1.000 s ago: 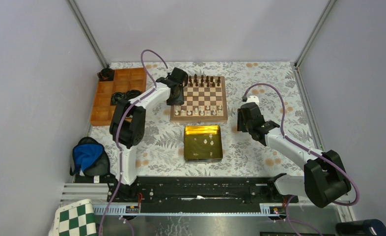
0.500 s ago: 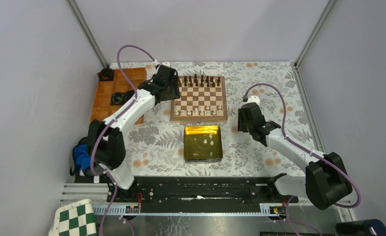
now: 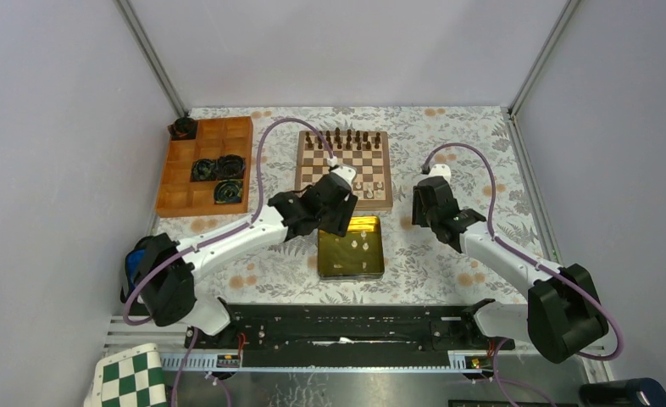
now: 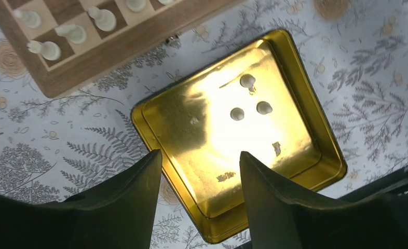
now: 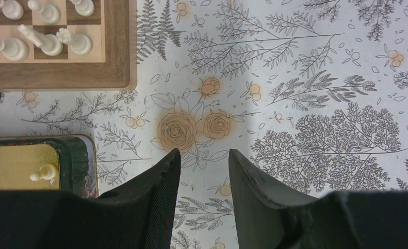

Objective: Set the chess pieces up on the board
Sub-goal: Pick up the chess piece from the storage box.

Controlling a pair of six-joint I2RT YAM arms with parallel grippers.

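Swung the left gripper (image 4: pixel 199 155) from the board's (image 3: pixel 343 161) far-left edge to over the gold tin (image 4: pixel 139 111); fingers wide apart, nothing held. A few white chess pieces (image 4: pixel 247 80) loose in the tin, others standing on the board's near rows. Right gripper (image 5: pixel 202 153) partly open, empty, above the tablecloth (image 5: pixel 306 104) beside the board.

Top: high, behind; wrists: close, downward — seemingly sharing tin (image 4: pixel 326 140).

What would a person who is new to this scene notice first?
The shiny gold tin at the centre, holding a few white pieces, with the open left end effector above it. Behind it lies the chessboard, and at the far left an orange tray.
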